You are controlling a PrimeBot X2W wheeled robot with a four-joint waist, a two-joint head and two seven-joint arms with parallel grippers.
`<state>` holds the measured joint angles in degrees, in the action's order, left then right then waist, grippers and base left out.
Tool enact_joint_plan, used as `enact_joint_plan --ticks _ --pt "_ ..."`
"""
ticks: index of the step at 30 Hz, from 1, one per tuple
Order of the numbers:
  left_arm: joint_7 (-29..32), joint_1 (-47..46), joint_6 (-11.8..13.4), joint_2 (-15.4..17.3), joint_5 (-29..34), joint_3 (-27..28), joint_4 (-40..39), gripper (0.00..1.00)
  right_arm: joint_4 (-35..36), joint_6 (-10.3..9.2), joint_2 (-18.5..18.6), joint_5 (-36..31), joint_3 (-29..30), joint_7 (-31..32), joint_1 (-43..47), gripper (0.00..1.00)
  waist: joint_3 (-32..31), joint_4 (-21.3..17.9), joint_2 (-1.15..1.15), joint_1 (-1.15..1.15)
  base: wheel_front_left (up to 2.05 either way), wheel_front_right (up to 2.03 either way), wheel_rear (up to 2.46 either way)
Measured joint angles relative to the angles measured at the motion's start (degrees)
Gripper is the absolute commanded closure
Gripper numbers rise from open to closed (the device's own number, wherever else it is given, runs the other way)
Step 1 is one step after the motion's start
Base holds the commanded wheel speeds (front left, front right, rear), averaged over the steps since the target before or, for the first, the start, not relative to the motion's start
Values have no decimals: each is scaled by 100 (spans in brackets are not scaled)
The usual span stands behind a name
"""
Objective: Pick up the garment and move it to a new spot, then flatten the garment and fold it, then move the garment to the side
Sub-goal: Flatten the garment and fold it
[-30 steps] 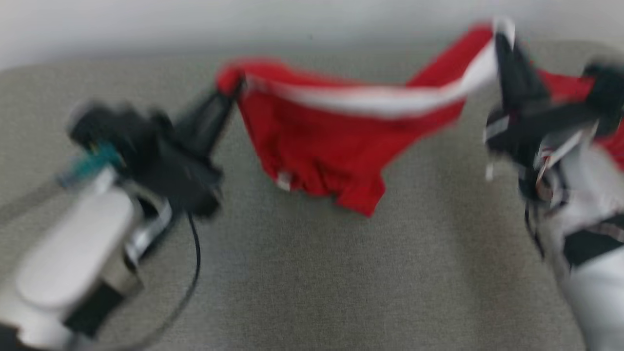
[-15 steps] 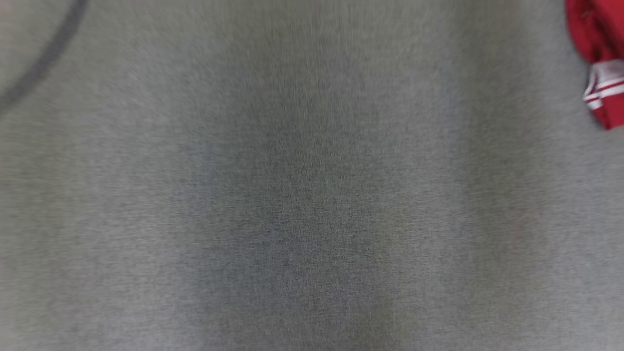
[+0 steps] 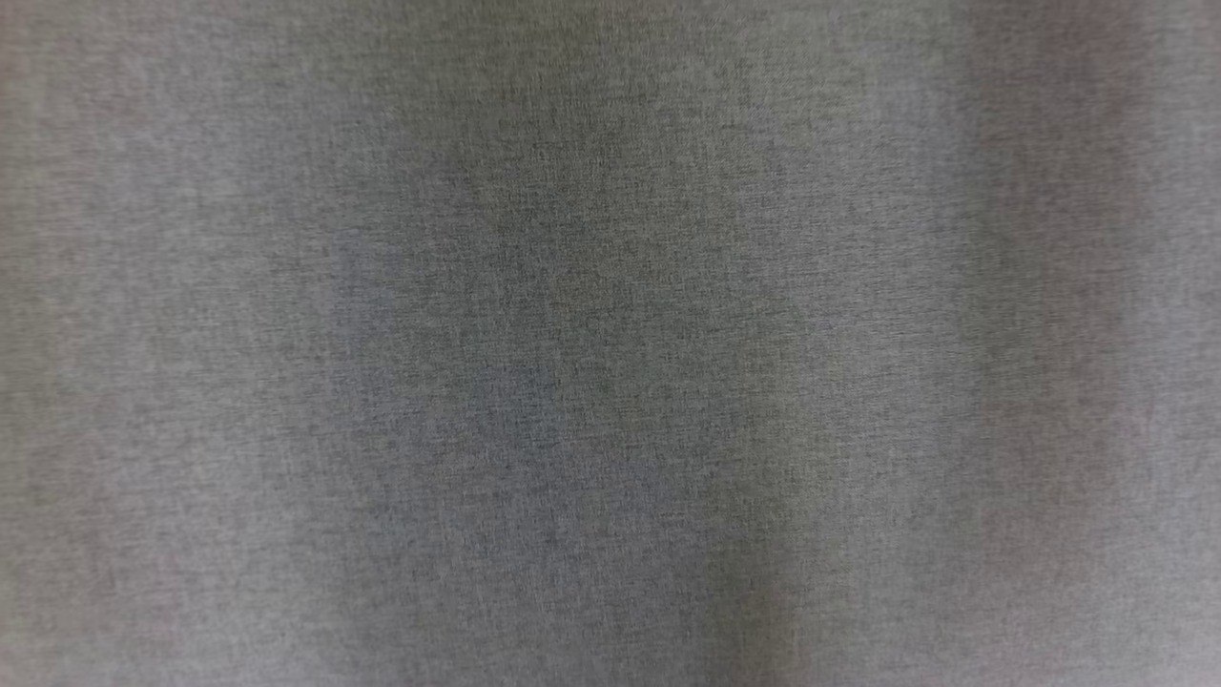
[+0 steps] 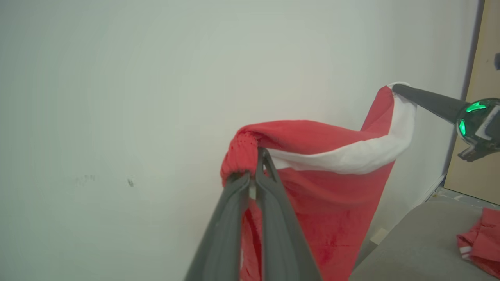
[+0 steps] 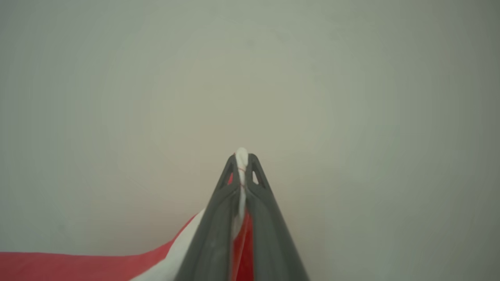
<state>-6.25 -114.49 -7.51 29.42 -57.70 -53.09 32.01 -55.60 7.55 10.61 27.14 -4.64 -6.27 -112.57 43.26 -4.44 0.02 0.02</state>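
The garment (image 4: pixel 332 187) is red with a broad white band and hangs in the air in front of a pale wall. In the left wrist view my left gripper (image 4: pixel 256 164) is shut on a bunched red corner of it. At the upper right of that view my right gripper (image 4: pixel 396 88) pinches the white band's end, so the cloth sags between the two. The right wrist view has my right gripper (image 5: pixel 242 158) shut on the white edge, with the garment (image 5: pixel 78 267) trailing to the lower left.
The grey cloth-covered surface (image 3: pixel 610 343) lies below, and its corner (image 4: pixel 422 242) carries another red cloth with white stripes (image 4: pixel 480 242). A pale wall (image 4: pixel 117 97) stands behind, and a tan panel (image 4: pixel 486 47) lies at the far right.
The head camera has tilted down onto the grey surface, so garment and arms have left its picture. Both grips on the cloth look unchanged.
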Motion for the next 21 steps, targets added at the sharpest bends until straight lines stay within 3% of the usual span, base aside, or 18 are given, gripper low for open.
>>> enact_joint_plan --ticks 9,16,21 --pt "-475 291 0 142 -584 -632 38 100 -236 0 -125 289 -172 -361 474 100 20 -84 -1 -1 0 0 0" --pt "-831 1537 0 400 -931 -900 -482 100 279 0 -41 893 -573 -488 1929 100 -419 -127 -1 -3 0 0 0" --pt "-875 2890 53 465 -868 -583 -1062 100 904 0 193 1302 -860 -492 3386 100 -863 -134 -2 -3 0 0 0"
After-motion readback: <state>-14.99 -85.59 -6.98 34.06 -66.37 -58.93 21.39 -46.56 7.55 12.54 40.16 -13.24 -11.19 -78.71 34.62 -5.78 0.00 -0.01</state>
